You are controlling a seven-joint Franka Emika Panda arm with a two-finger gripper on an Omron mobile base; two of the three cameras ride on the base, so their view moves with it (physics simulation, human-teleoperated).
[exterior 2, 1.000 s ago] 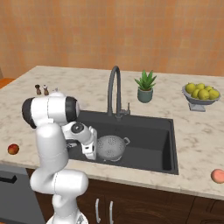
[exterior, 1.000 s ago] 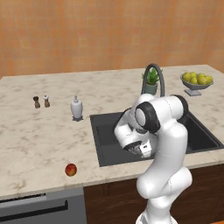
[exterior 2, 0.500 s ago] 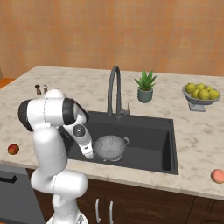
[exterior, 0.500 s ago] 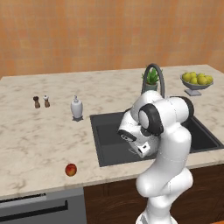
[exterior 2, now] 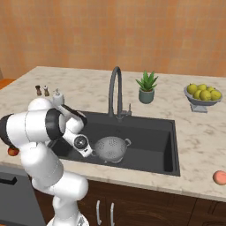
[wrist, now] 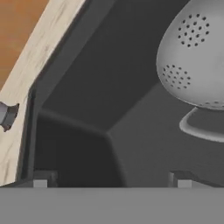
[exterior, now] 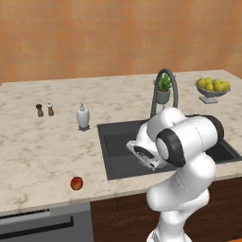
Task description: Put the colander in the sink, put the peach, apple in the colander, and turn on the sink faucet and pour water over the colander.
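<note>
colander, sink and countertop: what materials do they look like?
Colander: looks like metal, silvery with a dull sheen, patches of fine holes on the bowl.
Sink: dark grey, matte; could be composite or coated metal, can't tell.
Countertop: pale beige with veining, reads as polished marble or a stone-look surface.

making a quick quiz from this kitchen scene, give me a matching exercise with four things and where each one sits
Things:
1. colander
2. apple
3. peach
4. lemons

Places:
A. in the grey footed dish
B. counter front edge, left of the sink
C. on the sink floor
D. counter front edge, right of the sink

Pairs: 1-C, 2-B, 3-D, 4-A
</note>
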